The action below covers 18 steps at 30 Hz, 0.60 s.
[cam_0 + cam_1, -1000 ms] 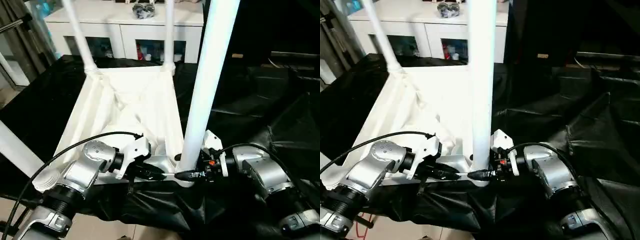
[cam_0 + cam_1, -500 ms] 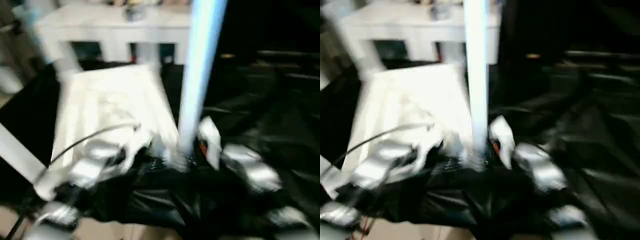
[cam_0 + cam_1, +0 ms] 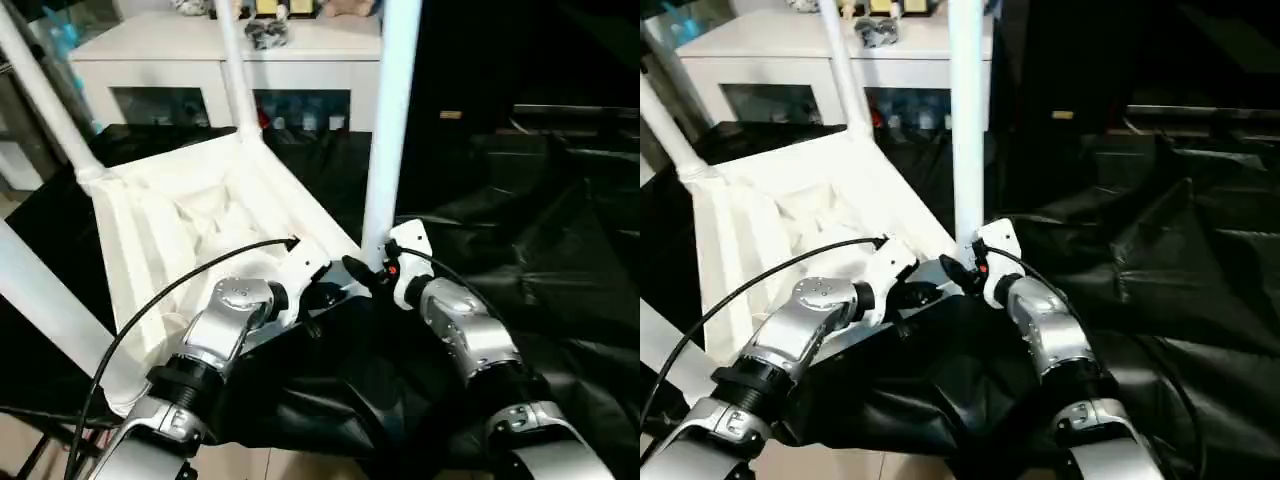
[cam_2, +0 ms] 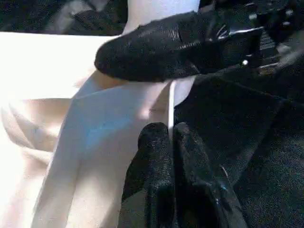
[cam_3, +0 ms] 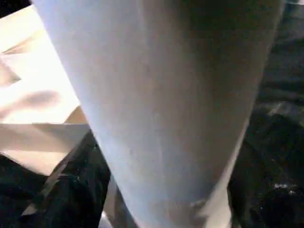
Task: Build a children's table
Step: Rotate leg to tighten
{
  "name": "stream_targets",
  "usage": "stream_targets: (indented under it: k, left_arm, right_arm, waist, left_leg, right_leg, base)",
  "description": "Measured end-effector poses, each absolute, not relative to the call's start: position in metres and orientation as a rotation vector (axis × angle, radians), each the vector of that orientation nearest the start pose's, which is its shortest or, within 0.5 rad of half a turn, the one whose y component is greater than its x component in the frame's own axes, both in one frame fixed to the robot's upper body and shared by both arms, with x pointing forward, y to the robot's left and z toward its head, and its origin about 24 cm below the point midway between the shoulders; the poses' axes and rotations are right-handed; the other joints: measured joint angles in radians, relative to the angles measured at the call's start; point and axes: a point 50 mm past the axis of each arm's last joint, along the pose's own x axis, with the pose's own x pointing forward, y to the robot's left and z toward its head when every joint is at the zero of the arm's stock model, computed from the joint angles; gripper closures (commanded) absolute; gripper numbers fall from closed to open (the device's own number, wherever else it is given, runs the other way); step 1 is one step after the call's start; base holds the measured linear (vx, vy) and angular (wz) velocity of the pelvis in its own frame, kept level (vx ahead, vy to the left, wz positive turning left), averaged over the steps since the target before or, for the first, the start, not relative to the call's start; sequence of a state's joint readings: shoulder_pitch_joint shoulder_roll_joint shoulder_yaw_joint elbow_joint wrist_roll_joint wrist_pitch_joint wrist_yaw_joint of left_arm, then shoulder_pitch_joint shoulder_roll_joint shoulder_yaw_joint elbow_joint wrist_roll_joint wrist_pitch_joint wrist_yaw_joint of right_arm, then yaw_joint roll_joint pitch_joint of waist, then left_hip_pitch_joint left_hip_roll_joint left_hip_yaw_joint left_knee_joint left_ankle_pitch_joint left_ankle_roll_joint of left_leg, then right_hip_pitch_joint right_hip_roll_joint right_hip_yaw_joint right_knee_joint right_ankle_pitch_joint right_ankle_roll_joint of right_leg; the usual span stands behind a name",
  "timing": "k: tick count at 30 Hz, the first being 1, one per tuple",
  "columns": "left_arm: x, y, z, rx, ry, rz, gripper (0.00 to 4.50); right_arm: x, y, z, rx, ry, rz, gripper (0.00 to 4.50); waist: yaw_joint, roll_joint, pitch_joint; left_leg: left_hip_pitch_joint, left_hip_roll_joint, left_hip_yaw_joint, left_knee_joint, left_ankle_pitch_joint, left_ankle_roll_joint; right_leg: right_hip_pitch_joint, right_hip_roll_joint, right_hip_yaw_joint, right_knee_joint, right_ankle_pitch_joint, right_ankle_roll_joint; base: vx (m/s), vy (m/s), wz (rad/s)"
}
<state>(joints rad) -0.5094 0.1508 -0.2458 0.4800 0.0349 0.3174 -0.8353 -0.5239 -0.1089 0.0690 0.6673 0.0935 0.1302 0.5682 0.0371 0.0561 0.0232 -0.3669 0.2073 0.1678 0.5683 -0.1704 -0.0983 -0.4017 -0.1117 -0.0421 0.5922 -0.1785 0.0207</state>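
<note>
The white tabletop (image 3: pixel 205 215) lies upside down on a black sheet (image 3: pixel 520 210), ribbed underside up, with four white legs rising from its corners. The nearest leg (image 3: pixel 388 130) stands upright in the corner socket right in front of the right gripper (image 3: pixel 362 270). In the head views that gripper's black fingers sit at the leg's base, but how far they are spread around it cannot be told. The right wrist view adds the leg's broad white shaft close up between those fingers, with the tabletop rim beside it.

The left gripper (image 4: pixel 170 142) is just beside the right one, at the same corner. Its wrist view shows what the head views hide: its two fingers pressed together, pinching the thin upright rim of the tabletop, with one finger (image 4: pixel 156 47) of the right gripper lying across the leg base just beyond them.

Farther off, behind the tabletop, stands a white cabinet (image 3: pixel 230 60) with glass doors.
</note>
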Motion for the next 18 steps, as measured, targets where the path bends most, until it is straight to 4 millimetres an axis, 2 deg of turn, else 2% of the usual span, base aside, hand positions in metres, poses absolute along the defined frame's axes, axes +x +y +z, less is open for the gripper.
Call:
stream_targets:
  k: [5,8,18]
  left_arm:
    - [0.305,0.089,0.036,0.221,0.435,-1.14,4.5]
    - [0.299,0.095,0.037,0.229,0.44,-1.235,4.5]
    - [0.286,0.111,0.04,0.258,0.469,-1.467,4.5]
  right_arm:
    - [0.319,-0.118,0.029,-0.07,0.295,0.87,0.83]
    - [0.308,-0.13,0.033,-0.096,0.306,1.033,0.83]
    - [0.284,-0.144,0.045,-0.13,0.388,1.396,0.83]
  waist:
    - [0.012,0.001,-0.001]
    - [0.028,0.002,0.0]
    - [0.046,-0.003,0.003]
  left_leg:
    - [-0.001,0.001,0.0,-0.003,0.0,0.0]
    - [-0.002,0.002,0.0,-0.003,0.0,0.0]
    - [-0.003,0.002,0.002,0.0,-0.001,0.003]
  right_leg:
    - [0.0,0.0,-0.001,0.002,0.001,0.0]
    - [-0.001,0.0,-0.002,0.001,-0.003,0.004]
    - [-0.001,0.0,-0.001,0.002,-0.004,0.004]
  base:
    - [0.031,-0.004,0.04]
    - [0.0,0.0,0.0]
    - [0.0,0.0,0.0]
